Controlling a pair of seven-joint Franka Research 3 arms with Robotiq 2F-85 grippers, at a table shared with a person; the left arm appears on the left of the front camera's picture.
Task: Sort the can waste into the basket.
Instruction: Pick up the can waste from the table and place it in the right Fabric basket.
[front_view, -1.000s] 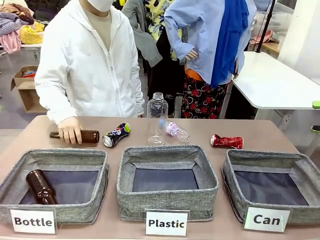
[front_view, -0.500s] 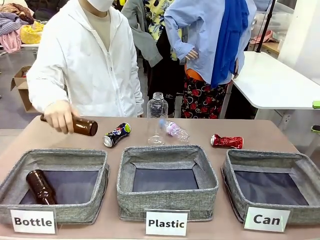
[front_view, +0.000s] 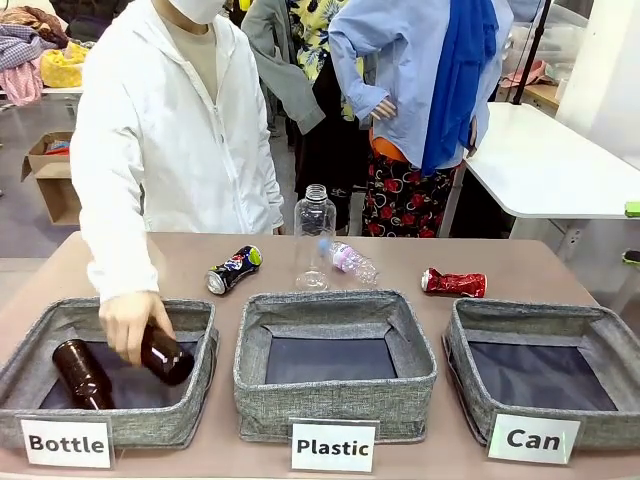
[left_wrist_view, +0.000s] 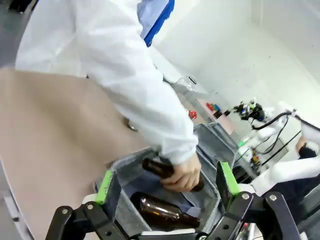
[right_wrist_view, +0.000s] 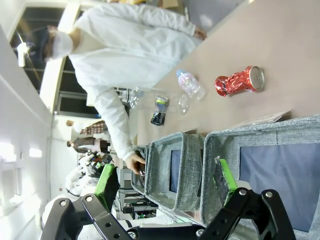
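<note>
On the desk (front_view: 400, 255), at your right end of the row, sits the grey basket (front_view: 462, 372) labelled "Can", with nothing visible inside. Both cans lie on their sides beyond the bins. The dark Pepsi can (front_view: 234, 270) is behind the gap between the "Bottle" bin (front_view: 190, 312) and the "Plastic" bin (front_view: 255, 370), and the crushed red can (front_view: 453, 283) is just behind the basket. Expect both to be light, thin-walled and slick. The Pepsi can may roll, so close gently across its round middle. The red one is creased and should stay put; take its flattened waist. Your left hand (left_wrist_view: 166, 182) and right hand (right_wrist_view: 165, 180) both stand wide apart, holding nothing. The left one looks down at the "Bottle" bin, where the person's hand (front_view: 128, 322) holds a brown bottle (front_view: 167, 354).
</note>
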